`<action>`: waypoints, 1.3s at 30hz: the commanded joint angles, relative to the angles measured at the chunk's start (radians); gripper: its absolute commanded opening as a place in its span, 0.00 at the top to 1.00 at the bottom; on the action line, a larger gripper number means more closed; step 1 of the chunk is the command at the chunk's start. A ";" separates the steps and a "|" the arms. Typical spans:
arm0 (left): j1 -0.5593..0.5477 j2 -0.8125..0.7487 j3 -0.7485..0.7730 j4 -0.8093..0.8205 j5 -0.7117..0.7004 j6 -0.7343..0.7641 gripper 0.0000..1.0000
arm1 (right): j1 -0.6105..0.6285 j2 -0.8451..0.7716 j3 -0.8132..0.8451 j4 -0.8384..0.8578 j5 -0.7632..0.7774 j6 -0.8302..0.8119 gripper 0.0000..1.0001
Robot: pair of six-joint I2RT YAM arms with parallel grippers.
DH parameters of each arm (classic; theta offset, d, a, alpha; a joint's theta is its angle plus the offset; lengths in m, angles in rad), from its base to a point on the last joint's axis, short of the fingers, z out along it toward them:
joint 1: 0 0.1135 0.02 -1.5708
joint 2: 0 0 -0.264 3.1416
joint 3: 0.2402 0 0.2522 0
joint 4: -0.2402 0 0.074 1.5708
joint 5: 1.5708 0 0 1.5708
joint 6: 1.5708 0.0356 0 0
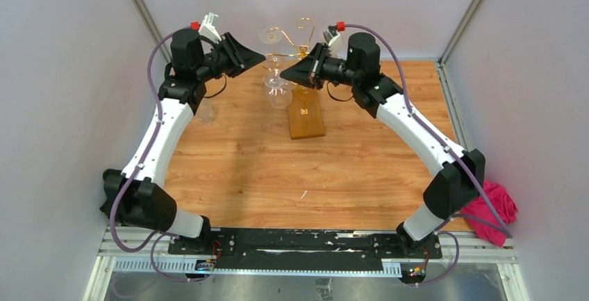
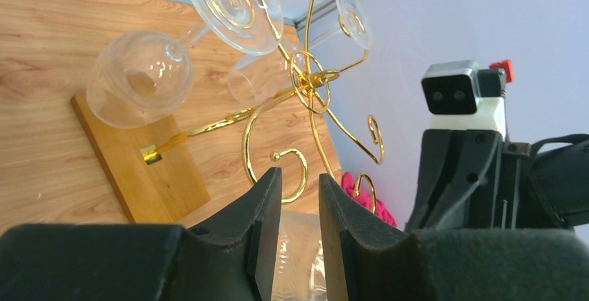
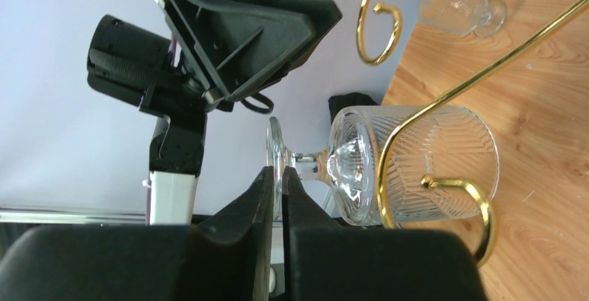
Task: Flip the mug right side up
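No handled mug shows; the things here are clear stemmed glasses on a gold wire rack (image 1: pixel 300 40). My right gripper (image 3: pixel 278 172) is shut on the thin foot (image 3: pixel 275 149) of a ribbed glass (image 3: pixel 430 162). That glass has its foot up and its mouth toward the table, with a gold rack arm crossing in front of it. In the top view the right gripper (image 1: pixel 286 74) sits left of the rack post. My left gripper (image 2: pixel 300 179) (image 1: pixel 251 56) is open, its jaws a little apart, raised beside the rack. A clear glassy shape (image 2: pixel 299 259) shows through the gap.
Other glasses hang on the rack (image 2: pixel 139 78), (image 2: pixel 351 19). The rack's wooden base (image 1: pixel 306 115) lies at the table's back centre. A glass (image 1: pixel 203 111) sits on the table behind the left arm. A pink cloth (image 1: pixel 494 207) lies at the right edge. Walls close in.
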 commanded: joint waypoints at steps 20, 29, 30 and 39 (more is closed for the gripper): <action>-0.269 -0.402 -0.265 0.209 0.050 0.203 0.50 | 0.008 -0.623 -0.122 -0.151 0.120 -0.337 1.00; -0.297 -0.405 -0.472 0.990 0.224 -0.055 0.43 | 0.008 -0.660 -0.191 0.096 0.007 -0.207 1.00; -0.297 -0.395 -0.500 1.116 0.225 -0.112 0.41 | 0.008 -0.665 -0.190 0.109 0.003 -0.201 1.00; -0.297 -0.142 -0.525 1.746 0.267 -0.540 0.27 | 0.007 -0.665 -0.185 0.211 -0.046 -0.129 1.00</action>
